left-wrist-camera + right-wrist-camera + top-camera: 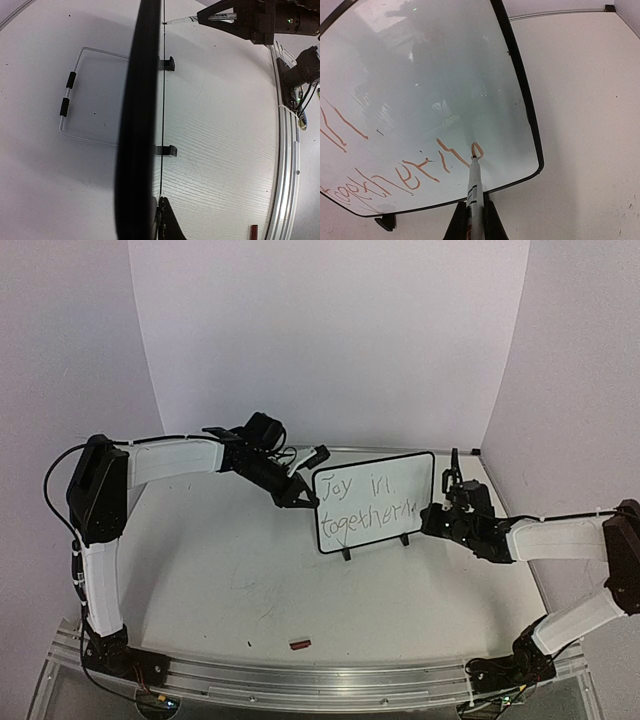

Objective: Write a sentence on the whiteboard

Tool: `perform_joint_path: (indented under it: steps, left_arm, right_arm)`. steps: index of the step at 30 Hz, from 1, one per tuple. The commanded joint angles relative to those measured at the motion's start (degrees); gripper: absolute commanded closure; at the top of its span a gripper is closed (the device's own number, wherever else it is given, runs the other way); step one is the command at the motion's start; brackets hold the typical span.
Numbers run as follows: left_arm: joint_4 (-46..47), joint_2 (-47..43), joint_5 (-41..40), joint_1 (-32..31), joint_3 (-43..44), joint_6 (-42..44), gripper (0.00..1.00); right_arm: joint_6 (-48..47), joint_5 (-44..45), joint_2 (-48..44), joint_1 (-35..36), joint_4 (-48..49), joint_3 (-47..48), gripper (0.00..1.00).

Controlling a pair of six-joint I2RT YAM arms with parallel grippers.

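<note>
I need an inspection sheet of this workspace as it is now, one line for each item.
Surface: white table, faint dark scuffs.
Job's things: small black-bordered whiteboard upright on two black feet; handwritten sentence in two lines; white marker, tip on the last letter.
Clutter: small dark red cap-like piece near the metal front rail.
Grippers: left gripper shut on the whiteboard's side edge; right gripper shut on the marker.
Cables: black cable loops beside the left arm; wires at the bases.
Surroundings: plain pale backdrop walls.
</note>
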Motion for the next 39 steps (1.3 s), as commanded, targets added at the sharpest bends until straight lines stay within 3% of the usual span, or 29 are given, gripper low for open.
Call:
perform_joint_path:
  steps: [1,24,34,39]
  left_arm:
    - [-0.7,-2.4,-2.2,0.0,-0.3,1.4,1.00]
    - [-0.6,-2.2,-2.0,0.1,-0.3,1.4,1.00]
    - [-0.6,-2.4,-2.0,0.1,-0.2,1.3,1.00]
    - [-0.6,-2.6,-2.0,0.1,-0.4,1.3,1.00]
  right_arm:
    - [0.1,-0.3,1.6,-0.2,1.0,1.6,1.00]
    - [0.7,4.9,0.7,-0.2,0.3,1.9,1.00]
    - [1.8,4.6,-9.0,-0.2,-4.2,-1.8,1.00]
    - [0.6,5.4,-9.2,-0.2,-5.2,-0.6,1.00]
